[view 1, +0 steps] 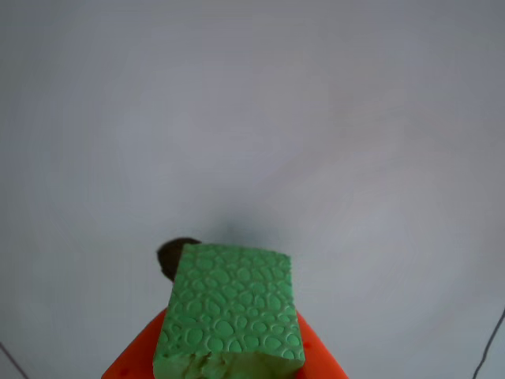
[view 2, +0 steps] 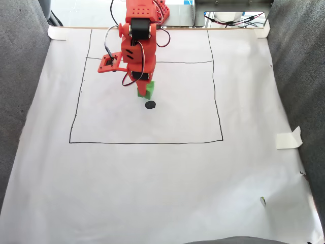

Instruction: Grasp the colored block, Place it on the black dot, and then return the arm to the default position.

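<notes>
I have the colored block (view 1: 230, 312) pinched between my orange gripper (view 1: 225, 365) fingers. Just beyond it the black dot (view 1: 168, 255) peeks out, toward the far edge of the white paper sheet (view 2: 167, 188). Grasp done; placing and return remain.

Fixed view: foam cube (view 2: 146, 89) sits between the gripper (view 2: 142, 87) fingers under the arm (view 2: 136, 43), inside the drawn square (view 2: 219, 101) on the paper sheet (view 2: 152, 193). Black dot (view 2: 150, 105) lies just beside the cube at its 5 o'clock. In the other view, the cube (view 1: 230, 312) overlaps the dot (view 1: 172, 254), which shows at its 10 o'clock corner.
</notes>
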You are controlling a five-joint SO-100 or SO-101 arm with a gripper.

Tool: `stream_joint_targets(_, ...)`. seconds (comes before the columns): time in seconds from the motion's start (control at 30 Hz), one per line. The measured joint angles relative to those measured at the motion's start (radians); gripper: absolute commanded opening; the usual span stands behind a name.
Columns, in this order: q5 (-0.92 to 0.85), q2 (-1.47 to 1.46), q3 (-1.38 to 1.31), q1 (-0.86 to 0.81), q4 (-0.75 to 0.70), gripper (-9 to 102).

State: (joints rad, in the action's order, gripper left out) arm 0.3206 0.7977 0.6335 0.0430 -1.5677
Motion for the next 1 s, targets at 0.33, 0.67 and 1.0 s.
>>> stream_joint_targets(0.33, 0.074, -0.204, -0.549, 0.020, -0.213, 0)
stream_joint_targets(0.67, 0.114, -0.353, -0.709, 0.028, -0.252, 0)
stream_joint_targets(1.0, 0.137, -0.365, -0.716, 0.028, -0.262, 0)
